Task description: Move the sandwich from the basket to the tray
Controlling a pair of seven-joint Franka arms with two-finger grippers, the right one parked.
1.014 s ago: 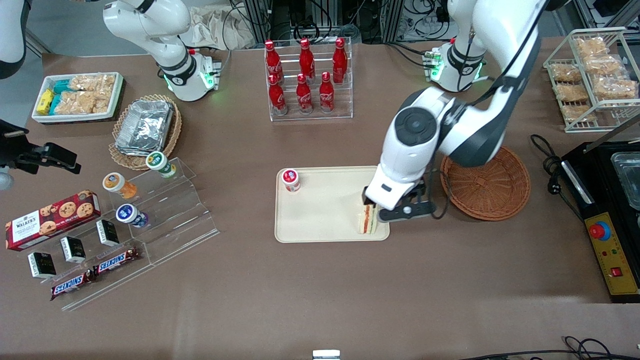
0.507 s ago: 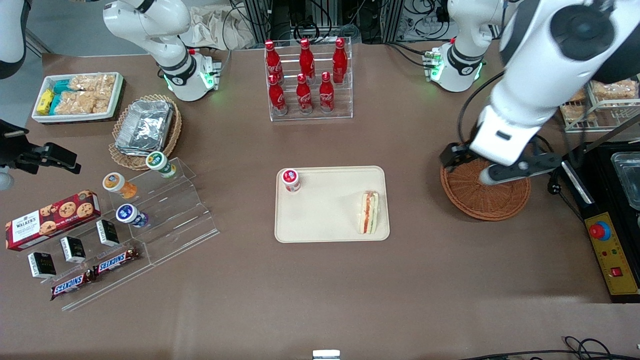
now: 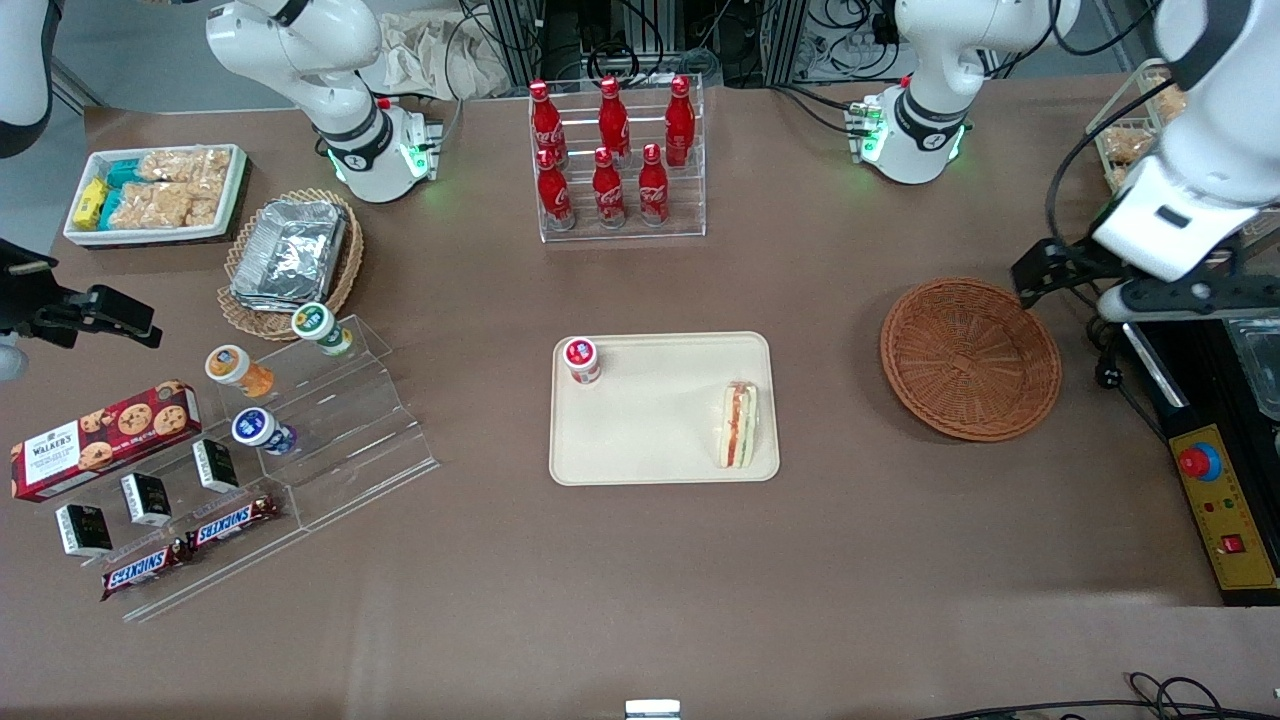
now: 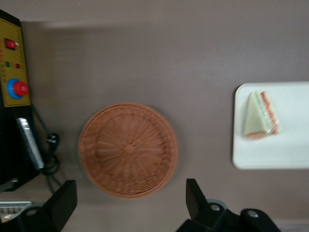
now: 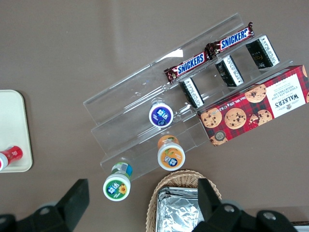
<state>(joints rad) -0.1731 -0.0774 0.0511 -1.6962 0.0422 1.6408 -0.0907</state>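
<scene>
The sandwich [image 3: 740,425] [image 4: 260,116] lies on the cream tray [image 3: 650,440] [image 4: 289,154], at the tray's end nearest the basket, with its orange-red and green filling showing. The round reddish-brown basket [image 3: 970,358] [image 4: 128,149] holds nothing and sits beside the tray, toward the working arm's end of the table. My gripper [image 3: 1075,285] [image 4: 128,200] hangs high above the table just past the basket's rim, over by the black machine. It is open, with nothing between its fingers.
A small red-capped jar [image 3: 581,360] stands in a tray corner. A black control box with a red button [image 3: 1215,480] [image 4: 14,89] and cables lie close to the basket. A rack of cola bottles [image 3: 615,160] and a wire shelf of snacks [image 3: 1180,150] stand farther from the camera.
One second ago the gripper was at the sandwich on the tray. It had already let go, and has since crossed over the basket and risen toward the working arm's end; the sandwich stays on the tray.
</scene>
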